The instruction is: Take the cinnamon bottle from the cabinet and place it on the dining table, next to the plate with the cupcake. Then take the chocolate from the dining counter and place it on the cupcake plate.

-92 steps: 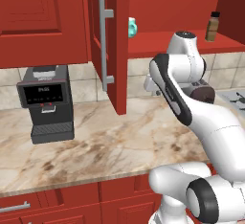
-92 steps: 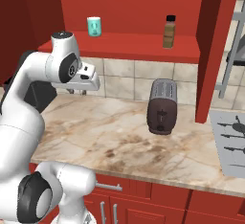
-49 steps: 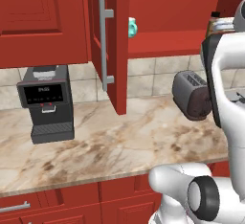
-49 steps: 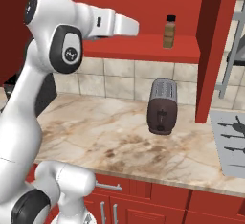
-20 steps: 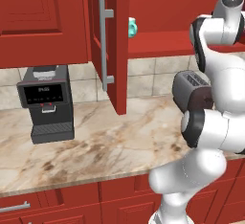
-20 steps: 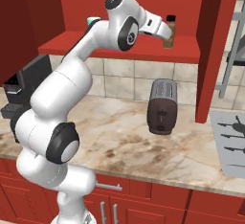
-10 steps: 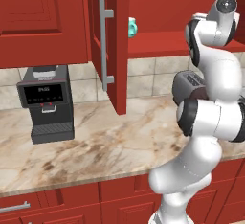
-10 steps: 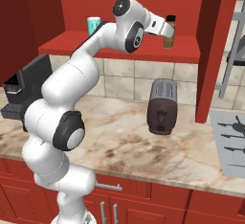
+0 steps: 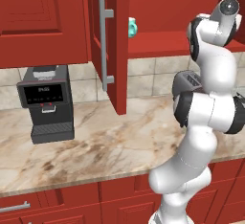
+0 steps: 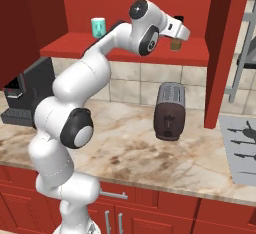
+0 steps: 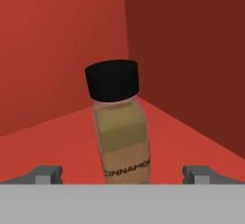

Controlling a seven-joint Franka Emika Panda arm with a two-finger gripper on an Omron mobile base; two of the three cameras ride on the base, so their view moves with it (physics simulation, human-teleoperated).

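The cinnamon bottle (image 11: 122,134) has a tan body, a black cap and a "CINNAMON" label. It stands upright on the red shelf (image 10: 125,48) of the open cabinet (image 9: 117,36), near the back corner. My gripper (image 11: 122,176) is open, in front of the bottle, not touching it. In the right base view the hand (image 10: 181,33) covers the middle of the bottle (image 10: 175,44). The dining table, plate, cupcake and chocolate are out of view.
A teal cup (image 10: 98,27) stands further left on the same shelf. The open cabinet door with its silver handle (image 9: 106,46) hangs left of the arm. On the marble counter (image 10: 125,148) below stand a toaster (image 10: 169,110) and a coffee machine (image 9: 45,103).
The arm has stretched further right into the cabinet, and the hand now sits level with the bottle and in front of it. The jaws stay wide and the bottle has not moved.
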